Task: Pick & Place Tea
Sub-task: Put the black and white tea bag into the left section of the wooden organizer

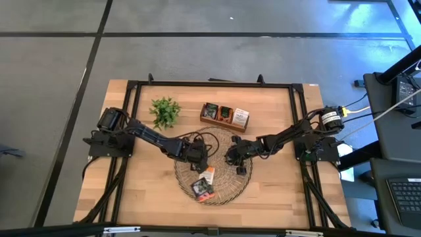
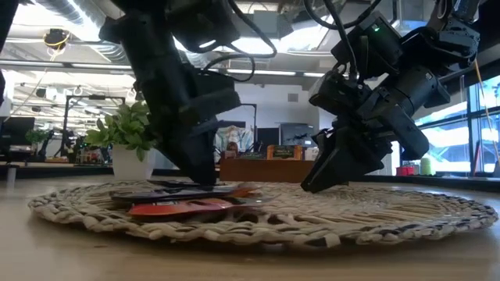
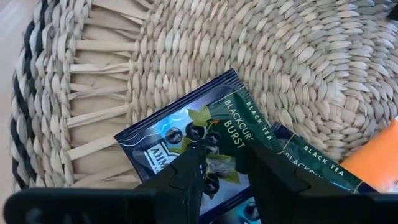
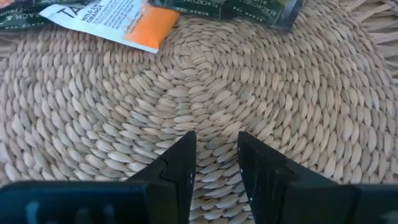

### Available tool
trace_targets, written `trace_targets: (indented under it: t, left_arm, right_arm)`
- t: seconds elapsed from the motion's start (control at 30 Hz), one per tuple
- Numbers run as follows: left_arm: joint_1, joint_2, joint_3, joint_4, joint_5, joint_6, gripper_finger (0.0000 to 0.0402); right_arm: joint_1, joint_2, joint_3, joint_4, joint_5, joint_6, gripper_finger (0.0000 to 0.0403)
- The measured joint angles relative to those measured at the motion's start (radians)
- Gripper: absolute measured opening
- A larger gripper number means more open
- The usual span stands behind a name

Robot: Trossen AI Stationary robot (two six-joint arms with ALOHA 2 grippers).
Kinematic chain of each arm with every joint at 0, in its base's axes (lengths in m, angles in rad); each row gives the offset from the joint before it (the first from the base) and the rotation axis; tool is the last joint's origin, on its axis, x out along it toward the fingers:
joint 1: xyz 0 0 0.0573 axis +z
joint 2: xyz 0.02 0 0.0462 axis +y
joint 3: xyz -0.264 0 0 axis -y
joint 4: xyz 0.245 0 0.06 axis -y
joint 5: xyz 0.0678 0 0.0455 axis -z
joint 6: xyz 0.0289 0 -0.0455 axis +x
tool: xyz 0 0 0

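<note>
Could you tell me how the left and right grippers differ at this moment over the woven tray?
The left gripper is down on a dark blackcurrant sachet, whereas the right gripper has only bare woven tray beneath it. In the low view the left gripper meets the sachet pile, while the right gripper hangs tilted just above the tray. Both have their fingers slightly parted and nothing lifted.

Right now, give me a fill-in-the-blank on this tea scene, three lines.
1. The tea sachets lie on the round woven ____.
2. The left claw is poised over a dark sachet printed "Black ____".
3. The right claw has only bare ____ between its fingers.

Missing words: tray; Tea; weave
</note>
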Motion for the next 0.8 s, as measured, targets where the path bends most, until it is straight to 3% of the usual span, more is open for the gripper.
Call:
trace_targets:
  t: [0.47, 0.7, 0.8]
  left_arm:
    - [0.001, -0.141, -0.002, -0.014, 0.023, 0.087, 0.0111]
    - [-0.019, -0.166, -0.002, -0.172, 0.01, 0.01, 0.0111]
    - [-0.033, -0.126, -0.002, -0.169, -0.001, 0.008, 0.0111]
  right_arm:
    - [0.0, -0.008, 0.0, 0.047, -0.004, -0.002, 0.012]
    - [-0.011, -0.019, 0.001, 0.135, -0.014, 0.274, 0.012]
    - [-0.014, -0.019, 0.002, 0.17, -0.013, 0.248, 0.012]
